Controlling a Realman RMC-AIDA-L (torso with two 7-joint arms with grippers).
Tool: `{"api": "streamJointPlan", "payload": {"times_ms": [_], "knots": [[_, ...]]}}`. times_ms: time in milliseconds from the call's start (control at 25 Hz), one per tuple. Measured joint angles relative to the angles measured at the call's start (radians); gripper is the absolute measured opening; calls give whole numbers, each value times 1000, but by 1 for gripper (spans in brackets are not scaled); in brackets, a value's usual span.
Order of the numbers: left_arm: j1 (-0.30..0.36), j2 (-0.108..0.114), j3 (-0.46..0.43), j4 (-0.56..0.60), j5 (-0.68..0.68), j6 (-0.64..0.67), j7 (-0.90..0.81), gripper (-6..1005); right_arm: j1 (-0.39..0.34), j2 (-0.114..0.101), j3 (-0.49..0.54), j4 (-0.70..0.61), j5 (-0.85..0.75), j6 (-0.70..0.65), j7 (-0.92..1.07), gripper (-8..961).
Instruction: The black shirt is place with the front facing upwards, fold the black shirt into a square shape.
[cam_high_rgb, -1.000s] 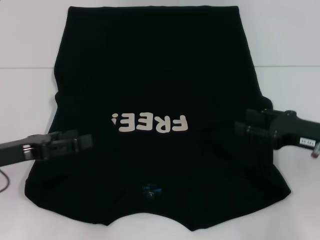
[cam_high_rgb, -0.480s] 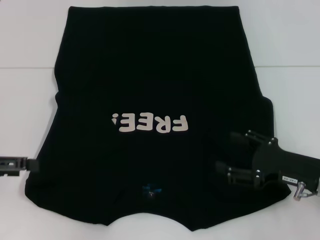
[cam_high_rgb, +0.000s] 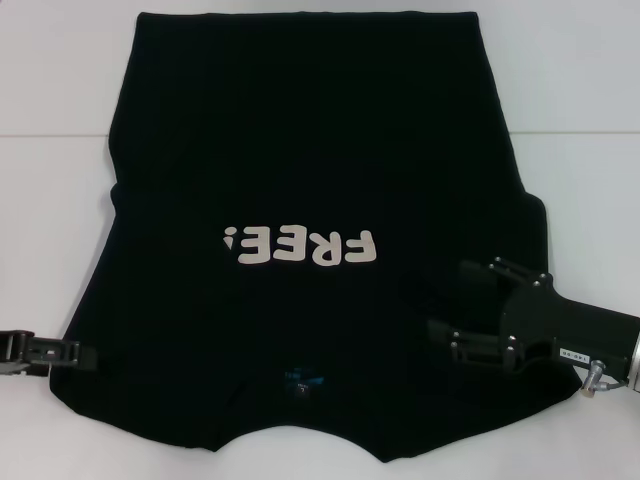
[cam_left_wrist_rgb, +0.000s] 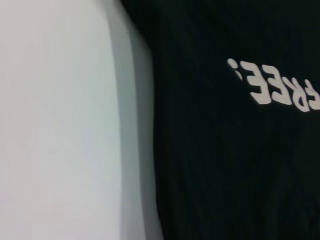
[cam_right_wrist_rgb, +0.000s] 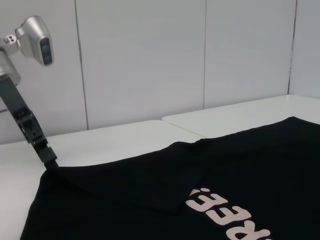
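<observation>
The black shirt (cam_high_rgb: 310, 150) lies flat on the white table, front up, with its off-white "FREE!" print (cam_high_rgb: 300, 245) in the middle and a small blue neck label (cam_high_rgb: 300, 380) near the front edge. My right gripper (cam_high_rgb: 450, 303) hovers open over the shirt's near right part, nothing between its fingers (cam_high_rgb: 478, 270). My left gripper (cam_high_rgb: 82, 352) sits low at the shirt's near left edge; in the right wrist view the left gripper (cam_right_wrist_rgb: 50, 159) meets the cloth edge. The left wrist view shows the shirt (cam_left_wrist_rgb: 225, 165) and bare table beside it.
The white table (cam_high_rgb: 580, 180) extends on both sides of the shirt, with a seam (cam_high_rgb: 50, 136) running across it farther back. A panelled wall (cam_right_wrist_rgb: 150, 60) stands behind the table. The left arm's wrist camera (cam_right_wrist_rgb: 35, 32) shows in the right wrist view.
My left gripper pulled back from above the shirt's left side to its near left edge. My right gripper came nearer and inward over the shirt and turned.
</observation>
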Motion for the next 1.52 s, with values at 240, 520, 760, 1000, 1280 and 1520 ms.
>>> {"api": "streamJointPlan", "payload": {"times_ms": [240,520,760,1000,1280,1520], "knots": [[-3,6,4,-38,2,-36,4,937,0,-1,2,1,2,-4,3,946],[1,7,4,-29,7,-49,9,936,-1,-1,2,1,3,-11,6,945],[2,4,29,-30,31,-73,11,906,-5,0,2,2,3,-18,6,936],[2,-2,34,-36,39,-75,11,870,-7,0,2,3,3,-23,5,927],[-4,-18,55,-25,39,-84,20,828,-9,0,2,3,3,-25,22,917],[0,-35,98,8,39,-94,27,792,-10,-1,7,3,3,-28,34,908]]}}
